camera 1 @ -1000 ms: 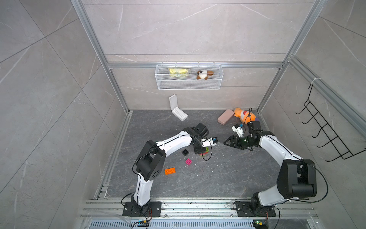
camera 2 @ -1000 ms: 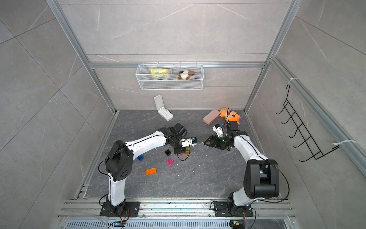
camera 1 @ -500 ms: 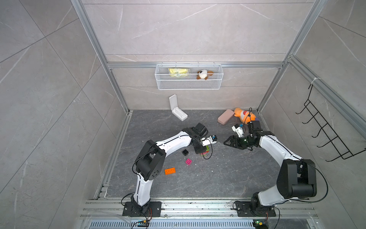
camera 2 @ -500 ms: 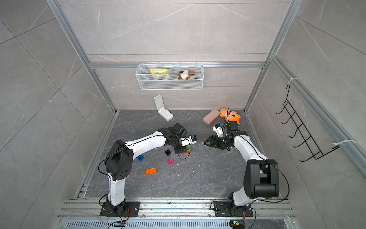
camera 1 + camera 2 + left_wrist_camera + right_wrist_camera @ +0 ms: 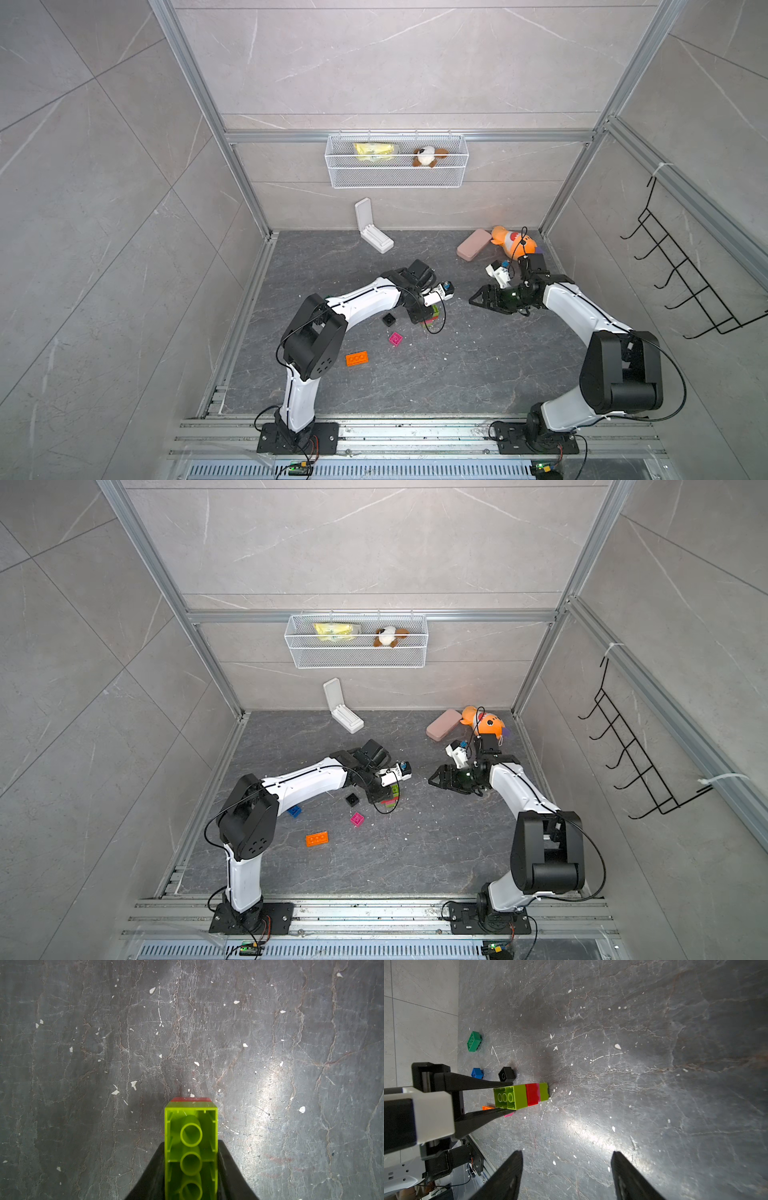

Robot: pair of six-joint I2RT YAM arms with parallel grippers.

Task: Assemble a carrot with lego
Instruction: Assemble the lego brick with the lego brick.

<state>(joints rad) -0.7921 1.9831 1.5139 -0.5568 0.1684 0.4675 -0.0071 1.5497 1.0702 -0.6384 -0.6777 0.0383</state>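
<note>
1. Carrot point(image 5: 527, 1095): short lime, red, pink and lime brick stack, its far end close to the dark floor point(image 5: 633, 1064), mid-table.
2. Left gripper point(image 5: 511, 1097) pinches its wide lime end.
3. Right gripper point(image 5: 566, 1153) faces it, jaws spread, holding nothing.
4. Black brick point(image 5: 506, 1074) lies nearby.

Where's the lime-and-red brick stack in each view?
Both top views: brick stack mid-floor, just right of the black brick.
Left wrist: bottom centre, hollow lime end facing the camera, clamped in the left gripper.
Right wrist: left of centre, held by that gripper.
Shared landmark: the black brick, in both top views and right wrist; left wrist misses it.
</note>
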